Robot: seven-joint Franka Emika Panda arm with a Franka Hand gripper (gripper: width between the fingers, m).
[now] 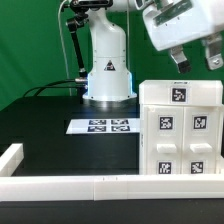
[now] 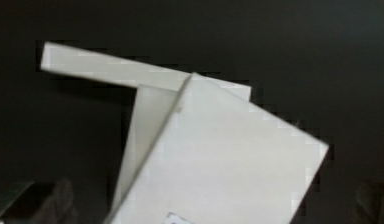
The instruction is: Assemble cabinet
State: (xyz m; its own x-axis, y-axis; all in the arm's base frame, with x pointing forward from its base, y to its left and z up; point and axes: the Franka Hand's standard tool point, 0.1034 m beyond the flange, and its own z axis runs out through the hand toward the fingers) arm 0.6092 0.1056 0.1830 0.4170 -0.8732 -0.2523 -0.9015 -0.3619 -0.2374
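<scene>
The cabinet [image 1: 180, 128] is a large white box standing at the exterior view's right, near the front rail. Its facing side carries several black-and-white square tags on flat panels. My gripper [image 1: 196, 62] hangs a short way above the cabinet's top, open and empty, with both dark fingers apart. In the wrist view the cabinet [image 2: 224, 150] fills the middle as a tilted white slab. It lies below my gripper [image 2: 203, 208], between the dark fingers [image 2: 43, 203] at the picture's edge. A narrow white strip [image 2: 109, 65] juts out from behind the cabinet.
The marker board [image 1: 103, 126] lies flat on the black table in front of the robot's white base [image 1: 108, 75]. A low white border rail [image 1: 70, 186] runs along the front edge, with a short piece [image 1: 10, 158] at the exterior view's left. A green backdrop stands behind.
</scene>
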